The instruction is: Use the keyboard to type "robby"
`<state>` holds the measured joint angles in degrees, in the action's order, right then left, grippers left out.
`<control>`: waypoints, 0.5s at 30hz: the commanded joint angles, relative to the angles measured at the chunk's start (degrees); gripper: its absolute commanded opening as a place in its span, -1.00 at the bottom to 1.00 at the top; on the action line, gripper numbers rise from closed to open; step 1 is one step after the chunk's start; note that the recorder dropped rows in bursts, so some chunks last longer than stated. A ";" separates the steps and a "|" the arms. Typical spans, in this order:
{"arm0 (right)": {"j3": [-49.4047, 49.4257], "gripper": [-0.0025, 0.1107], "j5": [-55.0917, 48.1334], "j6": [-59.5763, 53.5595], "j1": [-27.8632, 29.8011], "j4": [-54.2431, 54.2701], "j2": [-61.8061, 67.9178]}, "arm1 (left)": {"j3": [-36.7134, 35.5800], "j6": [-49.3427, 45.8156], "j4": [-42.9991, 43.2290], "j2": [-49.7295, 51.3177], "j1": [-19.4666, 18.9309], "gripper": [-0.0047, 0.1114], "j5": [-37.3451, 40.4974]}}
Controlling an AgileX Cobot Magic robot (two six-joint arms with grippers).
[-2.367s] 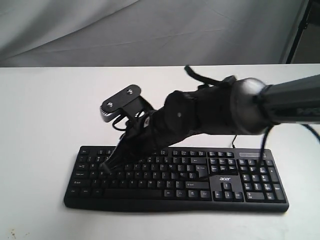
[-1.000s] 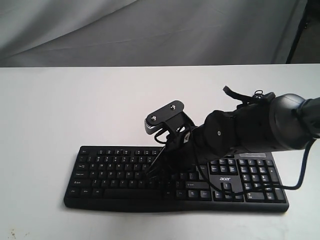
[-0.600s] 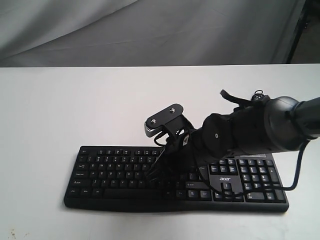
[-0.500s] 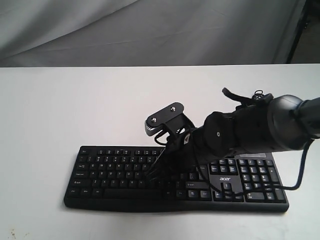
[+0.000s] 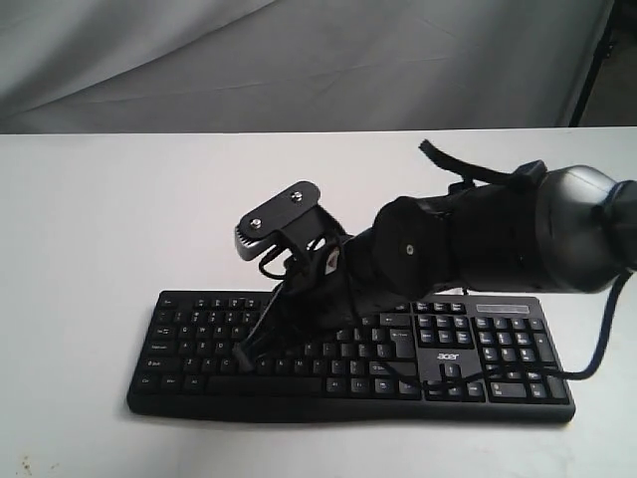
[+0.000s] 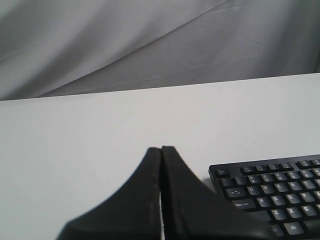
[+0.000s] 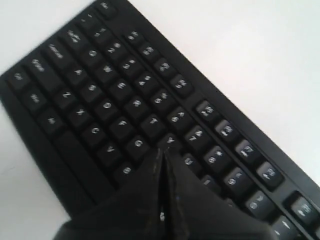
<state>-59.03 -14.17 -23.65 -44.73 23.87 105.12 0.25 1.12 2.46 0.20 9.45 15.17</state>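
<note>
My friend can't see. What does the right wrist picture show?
A black gripper, pinched shut, points down at the middle letter keys of a black keyboard with white letters. It lies on a white table, and blur hides which key the tip is over.

Black keyboard [image 5: 503, 363] on a white table [image 5: 90, 219].
White key legends and logo [image 5: 447, 356]; dark grey-black arm [image 5: 478, 244]; plain grey cloth [image 5: 299, 60] behind.

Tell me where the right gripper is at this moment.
In the exterior view the right gripper, jaws closed, points down at the letter keys in the left half of the keyboard.
</note>
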 commanded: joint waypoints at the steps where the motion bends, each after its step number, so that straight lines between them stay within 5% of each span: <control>1: -1.11 -0.96 -0.23 1.22 -2.39 -0.33 1.99 | -0.25 0.16 0.27 -0.20 0.36 -0.92 -0.42; 15: -1.11 -0.96 2.95 1.34 -3.27 0.08 5.51 | -0.25 0.16 0.27 -0.20 0.36 -0.92 -0.42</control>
<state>-59.83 -12.55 -22.40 -47.96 23.77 110.44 0.25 1.12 2.46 0.20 9.45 15.17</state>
